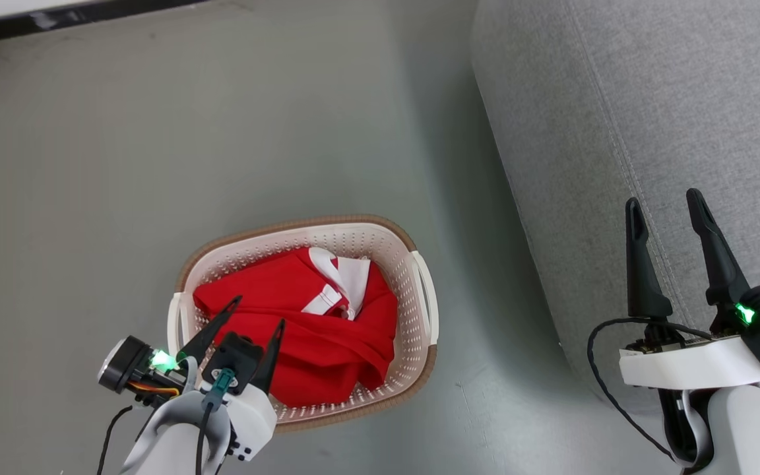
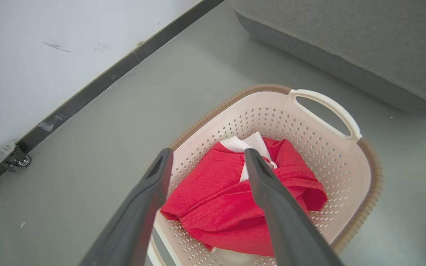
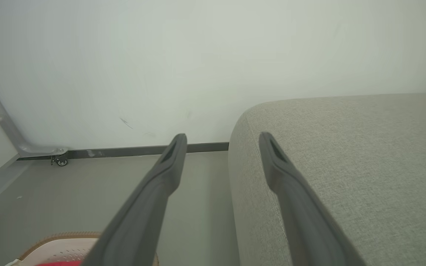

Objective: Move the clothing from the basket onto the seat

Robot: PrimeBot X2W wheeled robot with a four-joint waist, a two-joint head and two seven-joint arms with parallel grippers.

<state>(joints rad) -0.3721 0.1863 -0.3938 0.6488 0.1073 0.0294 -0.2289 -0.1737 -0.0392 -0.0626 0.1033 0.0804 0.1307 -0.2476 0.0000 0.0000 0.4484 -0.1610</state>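
- Light-grey woven-fabric seat (image 1: 650, 99), a large rounded sofa cushion, takes up the robot's right side; nothing red lies on it yet.
- Cream-white perforated plastic basket (image 1: 353, 234) with a brown rim band stands on the grey floor, left of the seat and apart from it.
- Bright red soft clothing (image 1: 307, 336) with white trim lies crumpled inside the basket, the heap stretched along the basket's longer side; how many garments are folded together is hard to tell.
- The left gripper (image 1: 260, 310) is by far the nearer. Its two dark fingers are spread wide and empty, and point down over the near end of the heap, which lies straight ahead between them.
- The right gripper (image 1: 662, 198) hangs over the seat's front edge, fingers equally wide, holding nothing, well apart from the basket.
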